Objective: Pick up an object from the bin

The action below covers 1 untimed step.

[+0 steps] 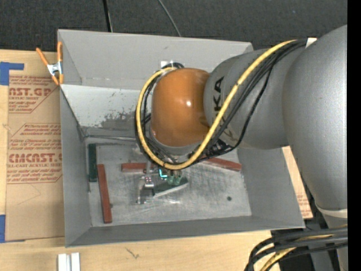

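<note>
**Low over mid-floor: gripper (148,189) beside small green flat piece (174,183)**

Big grey KUKA arm (293,95) comes in from the right & covers the upper right of the view, w/ yellow and black cables (237,103) looped along it. Grey metal bin (73,151) w/ sloped walls sits beneath it, its floor scuffed. Glossy orange dome-shaped wrist cover (177,109) hangs over the bin centre, hiding part of the back wall & floor.

Things on the floor lie loose & spread out:
- Long reddish-brown flat stick (104,195) at left, running front to back.
- Dark green narrow bar (91,162) just beside it on the left-wall side, approx. parallel.
- Shorter reddish-brown stick (134,166) lies crosswise mid-floor, its right end going under the wrist.
- Third reddish-brown stick (224,164) lies right of the wrist, slightly tilted, its left end hidden by the cables.

The gripper pokes out below the orange cover, low over mid-floor toward the front wall. Claw state: can't tell, neither wide nor narrow is readable from this angle. The green piece, pale along one edge, lies tilted just to the gripper's right, touching or nearly so. Whether it's gripped, can't tell. Tiny dark speck (229,198) sits on bare floor further right, well apart.
</note>
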Each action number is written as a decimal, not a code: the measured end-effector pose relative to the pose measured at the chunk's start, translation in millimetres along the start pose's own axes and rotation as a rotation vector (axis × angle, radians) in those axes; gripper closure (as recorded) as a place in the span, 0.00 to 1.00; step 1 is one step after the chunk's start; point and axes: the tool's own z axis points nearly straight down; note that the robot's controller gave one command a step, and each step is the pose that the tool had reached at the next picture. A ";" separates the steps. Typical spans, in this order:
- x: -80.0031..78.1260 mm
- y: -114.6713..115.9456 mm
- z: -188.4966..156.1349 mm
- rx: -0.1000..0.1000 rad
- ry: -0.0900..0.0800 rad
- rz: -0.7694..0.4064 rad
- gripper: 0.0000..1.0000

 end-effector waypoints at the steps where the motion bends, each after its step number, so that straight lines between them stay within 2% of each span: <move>1: -2.1 -0.6 -3.7 -0.001 -0.007 0.001 0.00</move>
